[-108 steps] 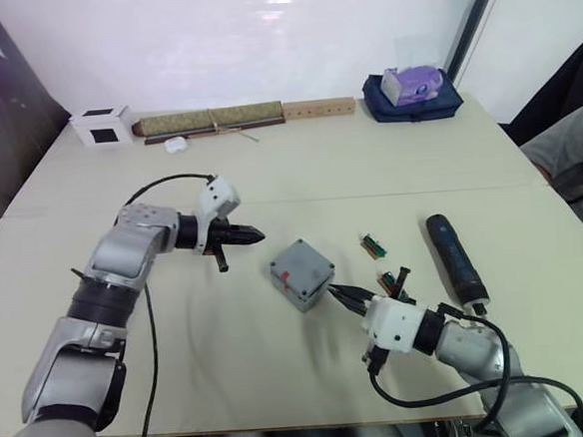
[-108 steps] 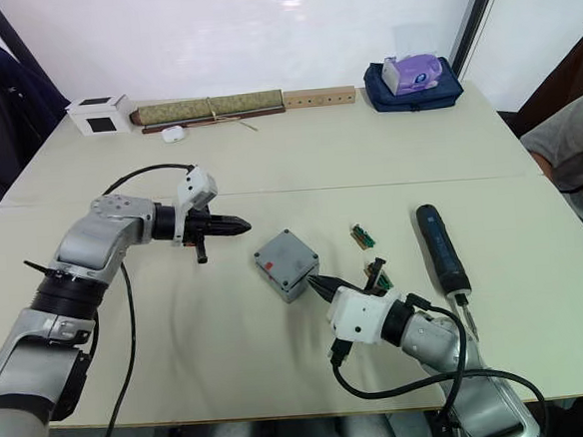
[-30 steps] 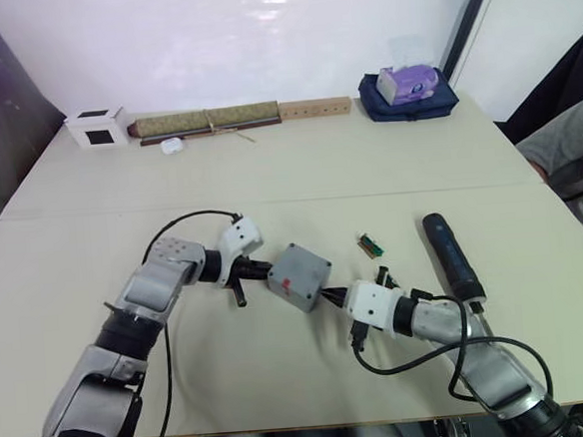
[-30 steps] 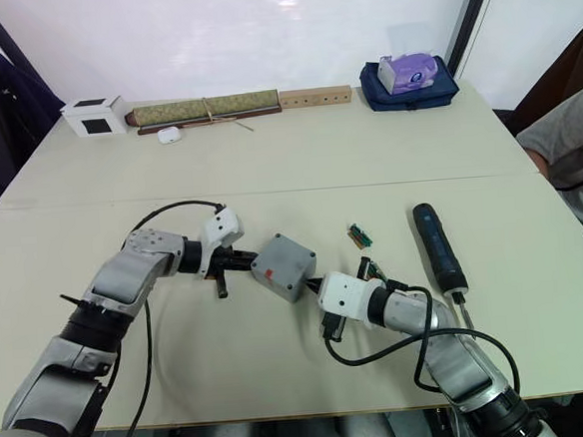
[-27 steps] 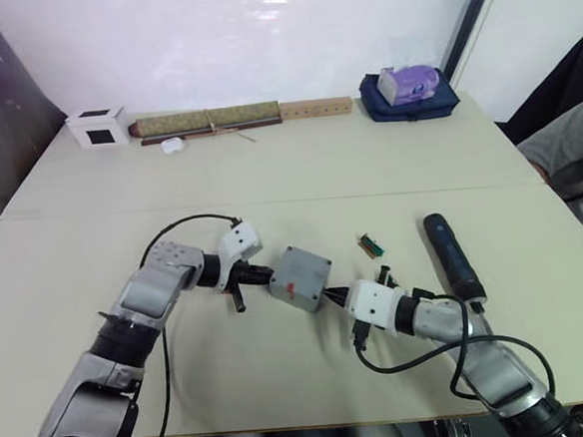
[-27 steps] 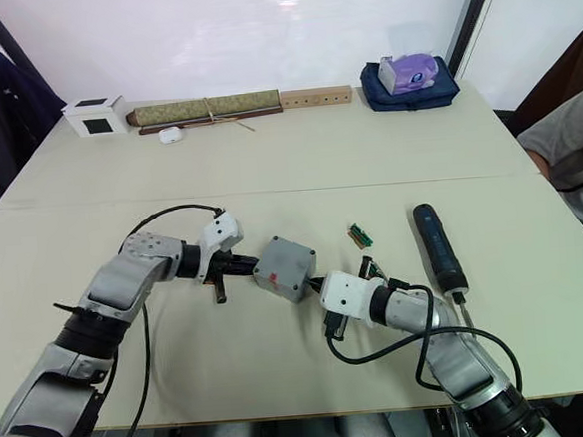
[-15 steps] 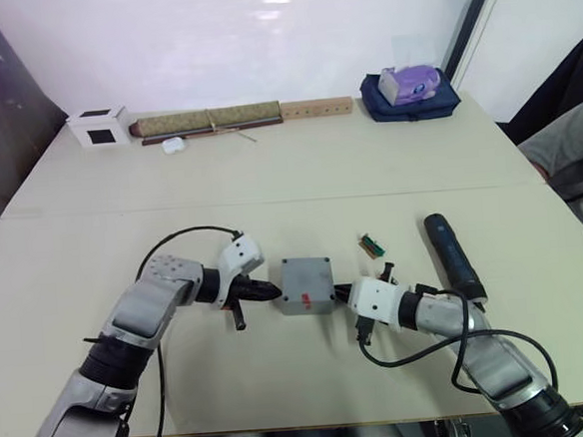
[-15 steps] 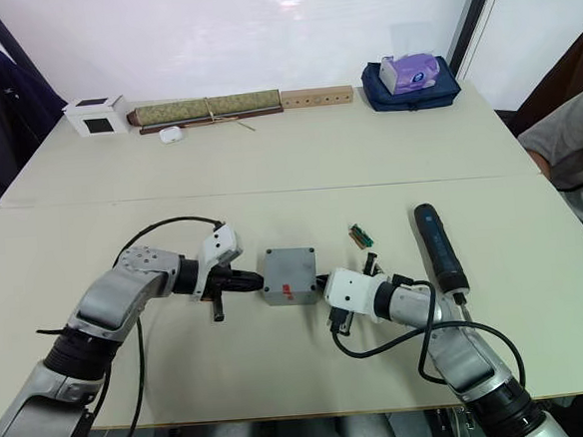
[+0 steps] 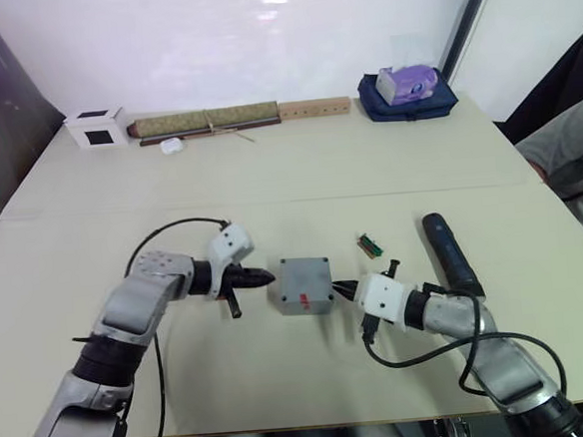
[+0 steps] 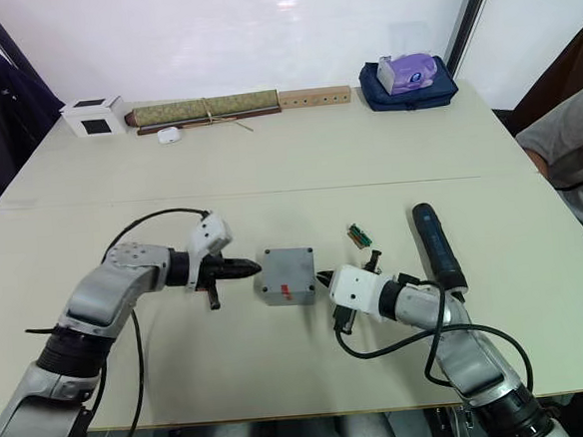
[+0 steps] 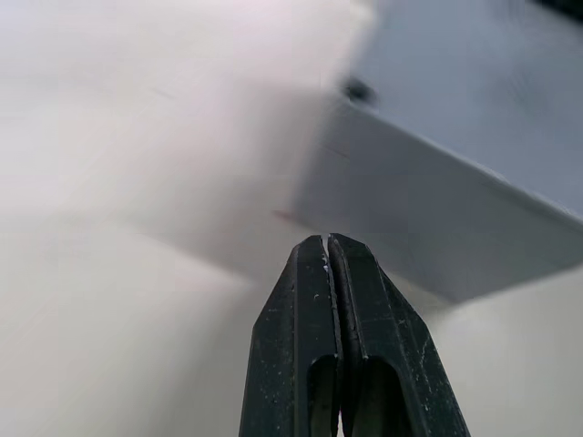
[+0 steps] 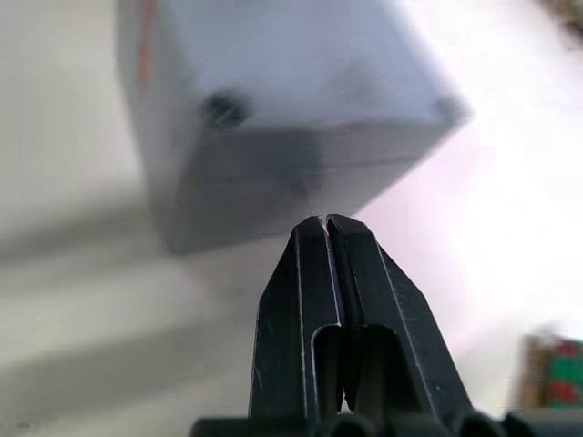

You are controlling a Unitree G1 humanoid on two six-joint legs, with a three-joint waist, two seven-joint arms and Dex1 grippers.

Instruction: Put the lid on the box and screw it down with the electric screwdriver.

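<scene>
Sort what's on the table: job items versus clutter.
Job: box with its lid on, electric screwdriver, left gripper, right gripper.
Clutter: white cube, tissue pack, wooden strip, rolled mat, small green part.

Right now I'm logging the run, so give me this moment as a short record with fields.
box: grey box on the table, lid on top
left gripper: shut, tips just short of the box's left side
right gripper: shut, tips at the box's right side
electric screwdriver: lying on the table, to the right of the right gripper, untouched
</scene>
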